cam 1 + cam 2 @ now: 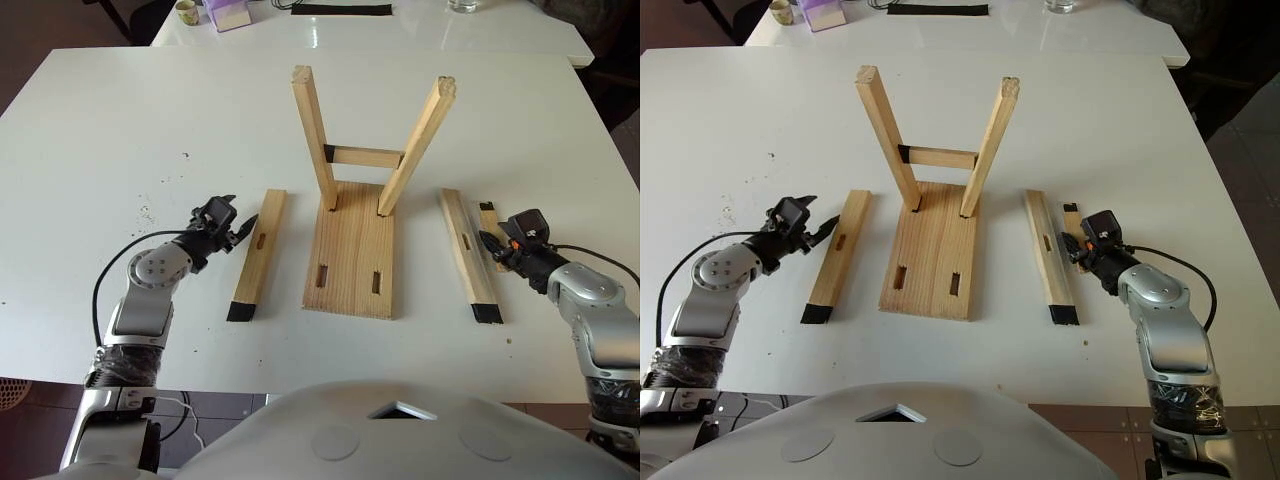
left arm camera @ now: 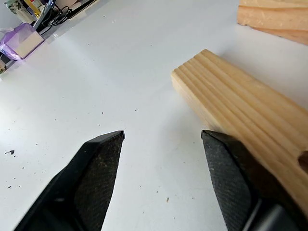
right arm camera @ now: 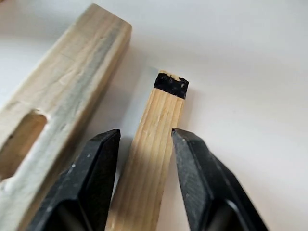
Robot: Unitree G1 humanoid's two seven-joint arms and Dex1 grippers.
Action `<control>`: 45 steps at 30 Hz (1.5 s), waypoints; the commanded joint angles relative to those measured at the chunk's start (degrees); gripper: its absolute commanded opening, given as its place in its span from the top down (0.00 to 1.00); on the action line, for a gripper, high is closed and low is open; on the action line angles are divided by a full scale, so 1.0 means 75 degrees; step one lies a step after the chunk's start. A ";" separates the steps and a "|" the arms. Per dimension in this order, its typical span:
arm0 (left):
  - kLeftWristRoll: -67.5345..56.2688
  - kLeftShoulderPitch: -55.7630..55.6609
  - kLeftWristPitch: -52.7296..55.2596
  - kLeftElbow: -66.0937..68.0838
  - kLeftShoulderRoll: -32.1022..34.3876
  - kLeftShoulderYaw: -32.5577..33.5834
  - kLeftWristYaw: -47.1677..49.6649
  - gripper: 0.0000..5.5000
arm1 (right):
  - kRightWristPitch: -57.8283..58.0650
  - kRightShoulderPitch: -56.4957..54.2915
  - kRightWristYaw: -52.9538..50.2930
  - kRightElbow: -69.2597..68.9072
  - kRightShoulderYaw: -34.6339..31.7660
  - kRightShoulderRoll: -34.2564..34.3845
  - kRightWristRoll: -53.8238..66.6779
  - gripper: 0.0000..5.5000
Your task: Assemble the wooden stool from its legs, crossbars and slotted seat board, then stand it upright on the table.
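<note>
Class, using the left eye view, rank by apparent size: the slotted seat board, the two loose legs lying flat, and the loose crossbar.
1. Slotted seat board.
2. Left loose leg and right loose leg: look alike, not ranked.
3. Loose crossbar, partly hidden by the right gripper.

A second white table (image 1: 420, 35) stands at the far edge, holding 1 small cup (image 1: 187, 12), 1 purple box (image 1: 228, 14) just beside it, 1 flat black strip (image 1: 341, 9) and 1 clear glass (image 1: 463, 5). Small dark specks (image 1: 145, 210) lie scattered nearer, toward the left.
</note>
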 commanded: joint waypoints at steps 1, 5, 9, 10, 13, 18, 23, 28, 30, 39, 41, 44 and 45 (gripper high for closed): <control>-0.0034 0.0255 0.0216 -0.0326 -0.0118 0.0017 0.0173 0.46 | -0.0112 -0.0114 -0.0011 0.0253 0.0108 -0.0127 -0.0191 0.64; -0.0059 0.0467 0.0290 -0.0466 -0.0222 0.0092 0.0340 0.46 | -0.0180 -0.0341 0.0087 0.0194 -0.0001 -0.0036 -0.0023 0.64; -0.0029 0.0549 0.0224 -0.0468 -0.0310 0.0123 0.0472 0.46 | -0.0569 -0.0668 0.0248 0.0133 -0.0179 0.0138 0.0323 0.60; -0.0024 0.0530 0.0212 -0.0435 -0.0326 0.0137 0.0511 0.46 | -0.0621 -0.0777 0.0250 0.0195 -0.0177 0.0148 0.0352 0.56; -0.0008 0.0407 0.0197 -0.0305 -0.0374 0.0206 0.0684 0.46 | -0.0653 -0.0925 0.0228 0.0304 -0.0213 0.0074 0.0338 0.51; -0.0062 0.0712 0.0209 -0.0574 -0.0420 0.0284 0.0823 0.46 | -0.0874 -0.0513 0.0591 0.0479 -0.0263 -0.0293 0.0315 0.51; -0.0056 0.0929 0.0173 -0.0573 -0.0527 0.0335 0.1004 0.46 | -0.0944 -0.0226 0.0829 0.0695 -0.0129 -0.0430 0.0289 0.51; -0.0084 0.0978 0.0216 -0.0689 -0.0444 0.0271 0.0849 0.46 | -0.1364 0.0129 0.1106 0.0737 -0.0063 -0.0392 0.0354 0.51; -0.0066 0.1064 0.0193 -0.0648 -0.0334 0.0300 0.0744 0.46 | -0.1500 0.0262 0.1074 0.0740 -0.0119 -0.0315 0.0346 0.51; -0.0184 0.1025 0.0253 -0.0512 -0.0184 0.0477 0.0577 0.46 | -0.1828 0.0294 0.0703 0.0265 -0.0741 0.0383 0.1007 0.51; -0.0194 0.0973 0.0276 -0.0498 -0.0152 0.0482 0.0528 0.46 | -0.1876 0.0333 0.0538 0.0347 -0.0789 0.0437 0.0904 0.51; -0.0210 0.0827 0.0315 -0.0449 -0.0069 0.0475 0.0409 0.46 | -0.1986 0.0588 0.0385 0.0506 -0.0722 0.0471 0.0722 0.51; -0.0212 0.0783 0.0312 -0.0416 -0.0040 0.0478 0.0365 0.46 | -0.2058 0.0692 0.0382 0.0547 -0.0694 0.0505 0.0718 0.51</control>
